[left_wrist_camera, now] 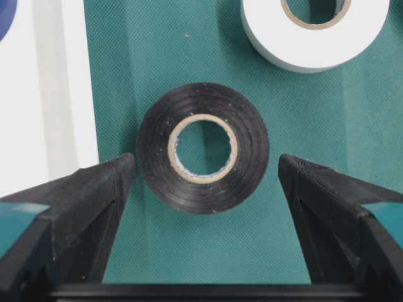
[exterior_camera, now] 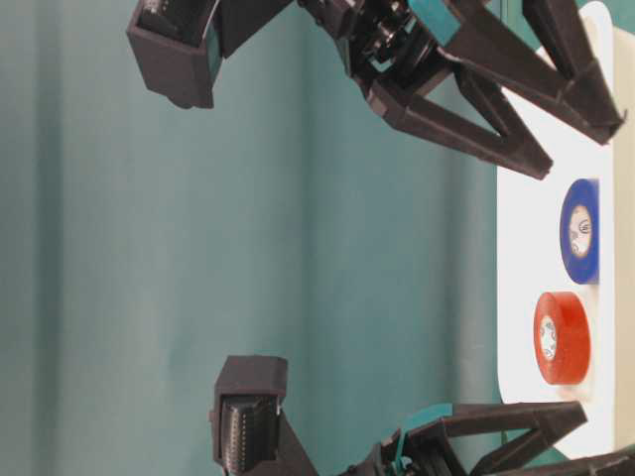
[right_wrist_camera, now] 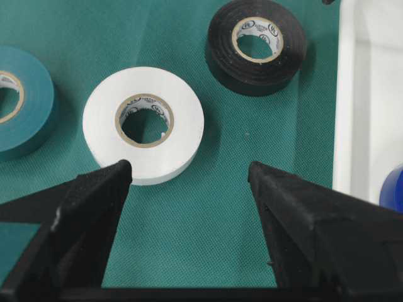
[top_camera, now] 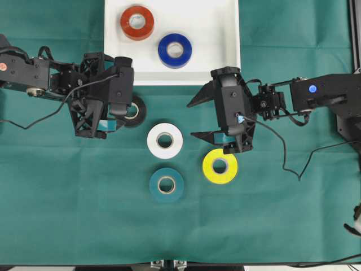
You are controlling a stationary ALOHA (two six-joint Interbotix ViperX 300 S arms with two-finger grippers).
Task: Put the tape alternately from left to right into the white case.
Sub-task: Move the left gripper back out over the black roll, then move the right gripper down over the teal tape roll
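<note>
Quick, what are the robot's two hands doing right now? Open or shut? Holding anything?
Left end effector: open, empty, jaws either side of the black tape.
Right end effector: open, empty, above the cloth.

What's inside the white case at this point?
Two glossy tape rolls lie flat inside the shallow white rectangular plastic case: the red-orange roll and the blue roll, apart from each other. Its top edge is out of frame.

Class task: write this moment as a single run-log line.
left pincer: open, around black tape | right pincer: open, empty | white case: red-orange tape, blue tape
</note>
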